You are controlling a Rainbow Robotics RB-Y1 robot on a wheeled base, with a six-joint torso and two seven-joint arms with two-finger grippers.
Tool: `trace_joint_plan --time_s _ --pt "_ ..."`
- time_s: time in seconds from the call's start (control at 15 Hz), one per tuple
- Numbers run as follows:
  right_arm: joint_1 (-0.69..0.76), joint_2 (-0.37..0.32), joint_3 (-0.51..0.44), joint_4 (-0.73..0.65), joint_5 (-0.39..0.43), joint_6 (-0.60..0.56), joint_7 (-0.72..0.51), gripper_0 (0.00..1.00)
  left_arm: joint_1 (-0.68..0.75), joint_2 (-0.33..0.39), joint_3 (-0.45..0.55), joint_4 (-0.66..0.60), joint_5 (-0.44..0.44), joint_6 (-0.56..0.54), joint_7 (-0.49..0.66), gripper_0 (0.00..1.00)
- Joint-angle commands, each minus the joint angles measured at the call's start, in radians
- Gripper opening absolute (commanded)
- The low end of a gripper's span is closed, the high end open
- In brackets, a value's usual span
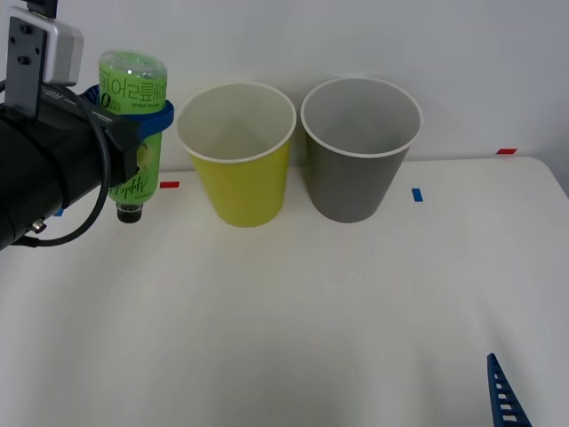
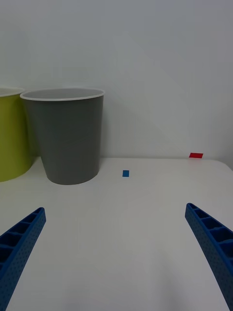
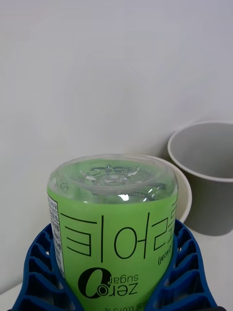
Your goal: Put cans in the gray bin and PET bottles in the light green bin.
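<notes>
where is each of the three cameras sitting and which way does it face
Front: above the arms, looking down at the table; left arm holds the green bottle upside down beside the light green bin; a right finger shows low at the edge.
Right wrist: low over the table, facing the gray bin; right gripper fingers open.
Left wrist: behind the left gripper, shut on the bottle, facing the bins.
Shared: every view has both bins.

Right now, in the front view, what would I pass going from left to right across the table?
Left pincer holding the green bottle upside down → light green bin → gray bin → blue tape mark → right pincer's finger at the near corner.
</notes>
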Motion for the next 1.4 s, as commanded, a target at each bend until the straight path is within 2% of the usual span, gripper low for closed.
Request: trace_joint_plan --time_s 0.07,0.2,0.33,0.67,1.0,1.2,1.4 --pt "0.000 0.000 0.000 0.000 0.000 0.000 0.000 1.00 -0.099 0.045 -0.028 0.000 -0.046 0.000 0.123 0.00" --pt "0.000 0.000 0.000 0.000 0.000 0.000 0.000 1.00 -0.165 0.068 -0.054 0.000 -0.083 0.000 0.175 0.00" --pt "0.000 0.000 0.000 0.000 0.000 0.000 0.000 1.00 -0.241 0.085 -0.085 0.075 -0.123 -0.019 0.190 0.00" --pt "0.000 0.000 0.000 0.000 0.000 0.000 0.000 1.00 -0.308 0.097 -0.146 0.285 -0.144 -0.222 0.213 0.00" --pt "0.000 0.000 0.000 0.000 0.000 0.000 0.000 1.00 -0.316 0.100 -0.246 0.420 -0.236 -0.444 0.264 0.00" --pt "0.000 0.000 0.000 0.000 0.000 0.000 0.000 1.00 -0.319 0.100 -0.289 0.504 -0.291 -0.535 0.288 0.00" --pt "0.000 0.000 0.000 0.000 0.000 0.000 0.000 1.00 -0.343 0.068 -0.312 0.596 -0.330 -0.632 0.301 0.00"
